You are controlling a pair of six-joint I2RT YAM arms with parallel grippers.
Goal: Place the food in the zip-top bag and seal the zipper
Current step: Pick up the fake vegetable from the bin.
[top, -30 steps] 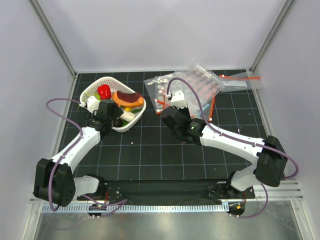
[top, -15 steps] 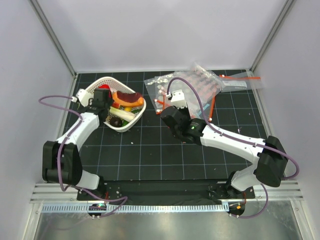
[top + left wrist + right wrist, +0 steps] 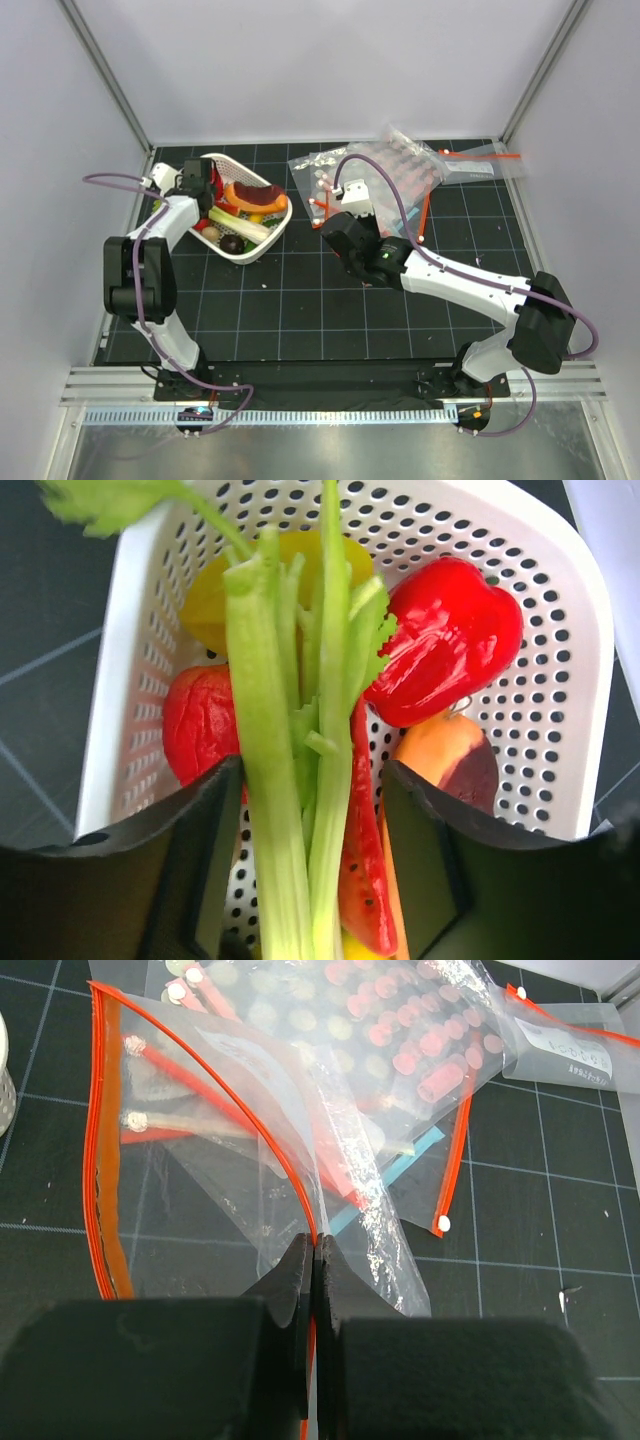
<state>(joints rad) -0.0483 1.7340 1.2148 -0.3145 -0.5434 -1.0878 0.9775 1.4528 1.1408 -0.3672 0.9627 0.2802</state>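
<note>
L gripper point(image 3: 312, 770) is down inside the white slotted basket point(image 3: 590, 660) at the far-left of the black grid mat point(image 3: 540, 1240). Its jaws are apart, one finger each side of the green celery stalk point(image 3: 290, 730). The L finger looks to be touching the stalk and there's a gap on the R side, so no grip yet. The stalk lies lengthwise btwn the fingers, leafy end pointing away from the wrist cam, on top of the other toy food.

Also in the basket:
- A glossy red pepper point(image 3: 450, 640), R of the stalk.
- A rounded red fruit point(image 3: 200, 725), L of it.
- A yellow piece point(image 3: 205, 600) at the far end.
- An orange-and-maroon piece point(image 3: 450, 765), below the pepper.
- A thin red piece under the stalk, possibly the watermelon wedge, but mostly hidden.

R gripper point(image 3: 314, 1245) is closed tight, pinching the orange-red zipper point(image 3: 105, 1190) of the clear zip-top bag point(image 3: 200, 1180). The bag's mouth gapes into a loop to the L of the fingers. No food shows inside it. The bag sits on the mat just R of the basket, overlapping the other bags point(image 3: 420, 1050) piled behind it.
</note>
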